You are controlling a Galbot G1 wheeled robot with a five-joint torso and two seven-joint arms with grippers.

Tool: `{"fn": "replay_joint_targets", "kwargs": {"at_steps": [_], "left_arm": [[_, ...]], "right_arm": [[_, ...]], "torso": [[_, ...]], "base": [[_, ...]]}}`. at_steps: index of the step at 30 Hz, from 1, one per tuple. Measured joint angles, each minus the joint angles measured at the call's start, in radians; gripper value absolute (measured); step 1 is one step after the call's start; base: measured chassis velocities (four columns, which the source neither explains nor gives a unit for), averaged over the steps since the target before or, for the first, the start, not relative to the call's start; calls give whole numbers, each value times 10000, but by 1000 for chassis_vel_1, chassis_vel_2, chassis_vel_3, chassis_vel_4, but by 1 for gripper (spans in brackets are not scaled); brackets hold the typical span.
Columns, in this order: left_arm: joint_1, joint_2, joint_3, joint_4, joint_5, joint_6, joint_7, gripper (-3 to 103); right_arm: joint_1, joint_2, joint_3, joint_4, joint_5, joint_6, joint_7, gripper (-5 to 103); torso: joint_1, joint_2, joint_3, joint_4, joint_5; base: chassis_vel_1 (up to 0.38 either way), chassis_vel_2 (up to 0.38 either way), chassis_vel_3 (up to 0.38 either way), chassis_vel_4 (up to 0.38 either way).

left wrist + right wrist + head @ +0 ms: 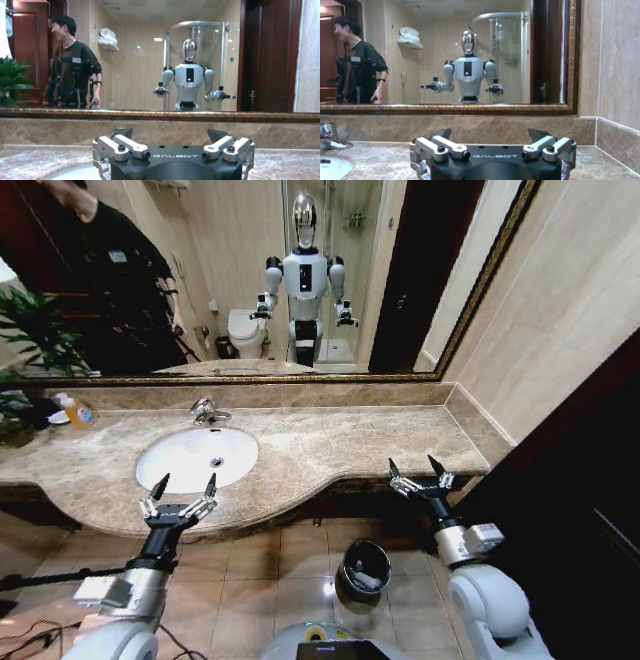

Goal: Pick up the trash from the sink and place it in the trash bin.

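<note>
A long mottled beige-brown marble counter [330,442] runs left to right under a gold-framed mirror [330,280] on the far wall. Set into the counter's left part is the sink [180,470], a white oval basin with a dark drain just right of its middle and a chrome faucet [208,412] just beyond its far rim; the bowl looks bare white inside. On the tiled floor in front of the counter, near the robot and between its two arms, stands the trash bin [364,570], a small round dark metal bucket with a shiny rim; a pale, whitish item lies inside it, too small to make out.

The left gripper [179,498] hangs at the near edge of the counter, just in front of the sink's near rim, its dark fingers spread wide with nothing between them. In the left wrist view, the left gripper [170,138] shows the same wide spread, with the basin's white edge just below it. The right gripper [420,474] hovers over the near right edge of the counter, well apart from the sink, fingers also spread wide and empty.

At the far left of the counter stands an orange bottle [78,413] with a pale label.
</note>
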Motion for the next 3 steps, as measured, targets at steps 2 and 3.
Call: {"fn": "replay_joint_targets", "kwargs": {"at_steps": [2,3], "left_arm": [[0,0,0,0,0,0,0,100],[0,0,0,0,0,0,0,100]], "right_arm": [[0,0,0,-2,0,2,0,100],[0,0,0,-2,0,2,0,100]], "torso": [[0,0,0,0,0],[0,0,0,0,0]], "base": [[0,0,0,0],[0,0,0,0]]}}
